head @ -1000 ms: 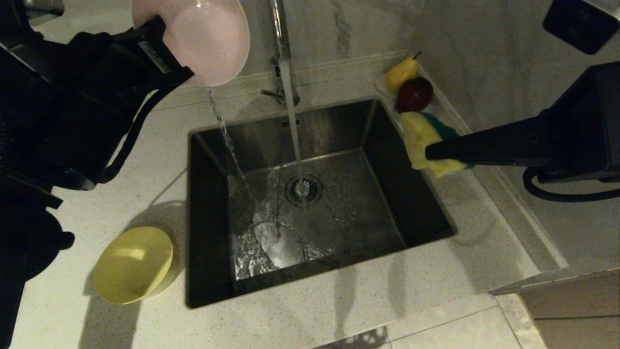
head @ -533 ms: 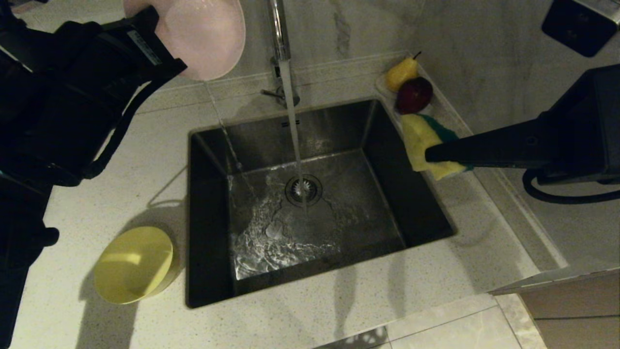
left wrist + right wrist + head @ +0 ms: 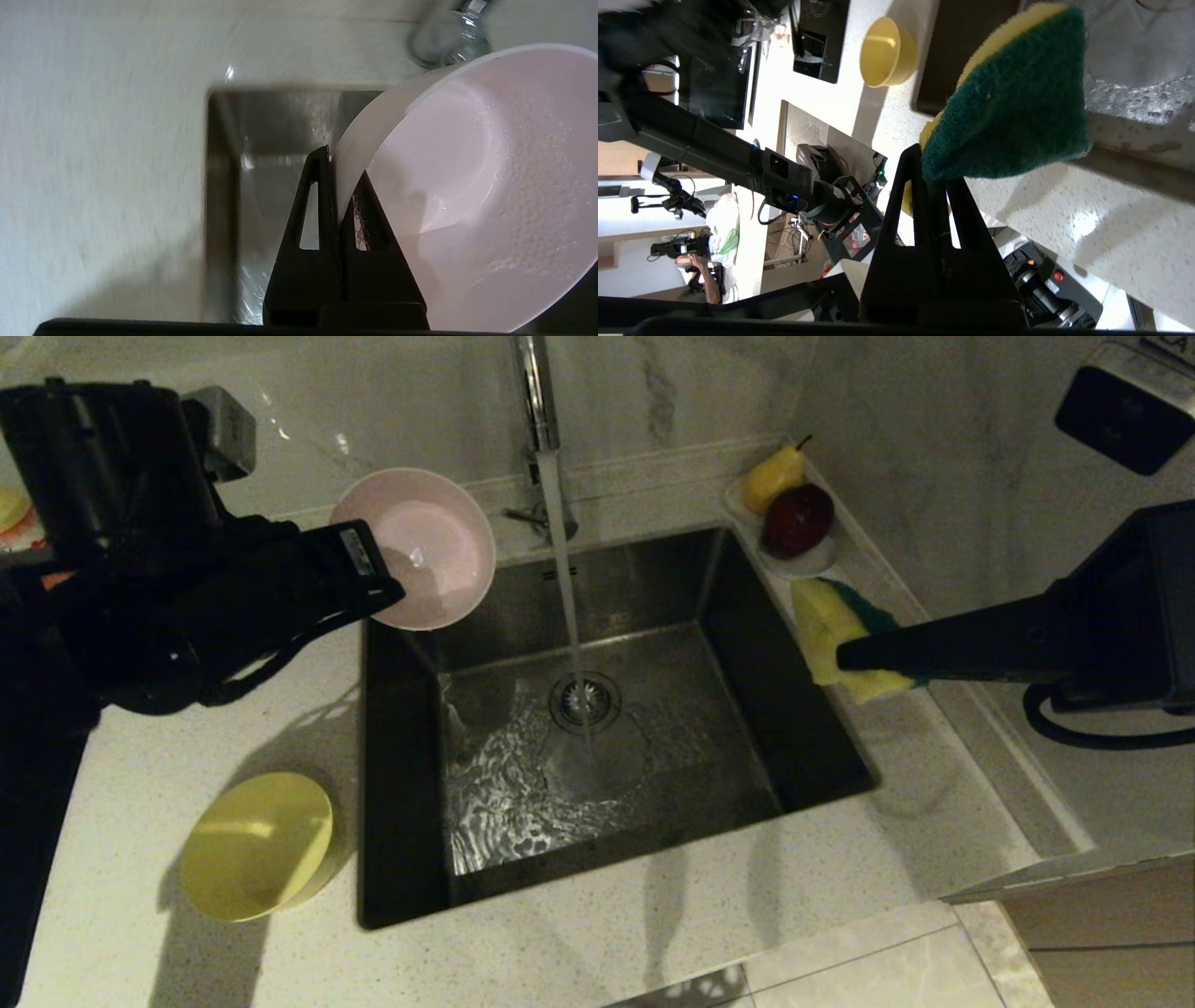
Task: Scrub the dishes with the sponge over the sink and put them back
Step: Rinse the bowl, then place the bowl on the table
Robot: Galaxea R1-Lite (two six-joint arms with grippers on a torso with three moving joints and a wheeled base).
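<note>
the pink bowl (image 3: 425,549) is hanging over the sink's (image 3: 401,887) back left corner, its wet inside showing, with the left gripper (image 3: 378,590) pinching its rim. water is running from the tap (image 3: 539,392) onto the drain (image 3: 585,701). the right gripper (image 3: 845,653) is squeezing the sponge (image 3: 826,621) above the sink's right edge. 1 yellow bowl (image 3: 257,845) is sitting on the counter (image 3: 653,943) left of the sink.
</note>
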